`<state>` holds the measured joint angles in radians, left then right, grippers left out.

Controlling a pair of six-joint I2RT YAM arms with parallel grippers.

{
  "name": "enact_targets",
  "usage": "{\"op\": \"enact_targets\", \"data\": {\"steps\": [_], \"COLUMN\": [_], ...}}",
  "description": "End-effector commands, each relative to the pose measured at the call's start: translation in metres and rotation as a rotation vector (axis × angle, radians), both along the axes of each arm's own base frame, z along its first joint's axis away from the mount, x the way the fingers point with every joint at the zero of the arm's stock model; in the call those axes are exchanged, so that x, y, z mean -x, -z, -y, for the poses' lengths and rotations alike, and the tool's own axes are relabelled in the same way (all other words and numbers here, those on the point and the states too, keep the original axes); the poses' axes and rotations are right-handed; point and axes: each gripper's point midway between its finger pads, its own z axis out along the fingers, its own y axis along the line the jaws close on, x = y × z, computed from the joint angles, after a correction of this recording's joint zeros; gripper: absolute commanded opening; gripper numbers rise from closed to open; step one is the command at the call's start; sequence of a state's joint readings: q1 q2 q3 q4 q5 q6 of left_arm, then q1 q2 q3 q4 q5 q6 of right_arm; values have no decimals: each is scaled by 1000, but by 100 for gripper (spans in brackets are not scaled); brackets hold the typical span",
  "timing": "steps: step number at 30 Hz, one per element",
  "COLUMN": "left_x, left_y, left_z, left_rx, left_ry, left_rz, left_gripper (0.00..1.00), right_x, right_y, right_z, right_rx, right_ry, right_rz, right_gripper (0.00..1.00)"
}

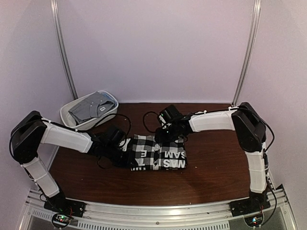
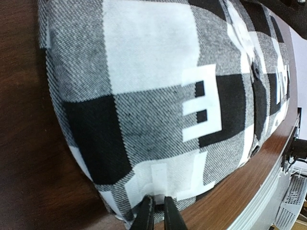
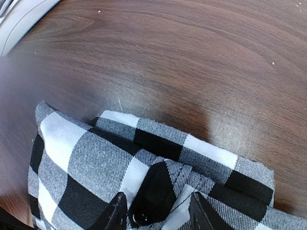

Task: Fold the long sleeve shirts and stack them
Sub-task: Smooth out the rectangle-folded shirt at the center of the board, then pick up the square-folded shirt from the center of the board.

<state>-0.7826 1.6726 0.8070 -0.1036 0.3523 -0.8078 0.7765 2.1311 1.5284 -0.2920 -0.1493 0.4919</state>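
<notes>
a: where's the checked shirt (image 1: 158, 152) right now?
b: in the middle of the table (image 1: 216, 167), bundled into a compact rectangle with printed letters showing on top. the grey shirt (image 1: 91, 108) is well apart from it, lying in the white tub (image 1: 65, 114) at the table's far left.
a: so which step is this?
b: i'd say the tail end of folding the first shirt, just tidying the packet. the grey one doesn't look started.
a: and the fingers?
b: the left fingers (image 2: 145, 215) are nearly together at the shirt's left edge. the wrist view shows a white hem caught right at their tips, so i read them as clenched on the cloth. the right fingers (image 3: 116, 213) are spread wide, released, straddling the button placket at the far edge. they hold nothing. i can't tell if the tips touch the fabric or sit just above it.
a: next move?
b: my guess is the left lets go without dragging that hem, since a tug would open the fold. then one arm has to reach the tub and lift the grey shirt onto bare table beside the packet, with room to spread it flat. soft cloth sags, so a grip near the collar seems wiser.
</notes>
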Motion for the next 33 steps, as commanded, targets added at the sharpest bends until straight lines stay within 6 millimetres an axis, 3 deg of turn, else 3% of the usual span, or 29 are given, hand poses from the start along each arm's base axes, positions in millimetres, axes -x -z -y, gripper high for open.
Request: {"op": "enact_targets", "data": {"steps": [1,7,12,22,28,33], "left_x": [-2,-20,-40,-82,-89,-90], "left_y": [-25,-54,-55,-46,-27,-12], "left_z": [1,-9,-16,-19,-16,-18], "left_rx": [27,7,6,46,27,4], "left_ry": [-14,-83,-109,-113,-91,-95], "left_rz": [43,124,137,138,105,79], "left_gripper": [10,24,36,48,49,49], "right_x": [2,33,66,136,154,163], "right_y": [-50,-74,-72,-32,5,20], "right_z": [7,23,36,67,82,87], "right_rx": [-33,-55,-64,-78,-61,-69], "right_ry": [-5,-7,-12,-2,17,15], "right_rz": [61,83,58,-52,-117,-149], "right_gripper": [47,47,44,39,37,36]}}
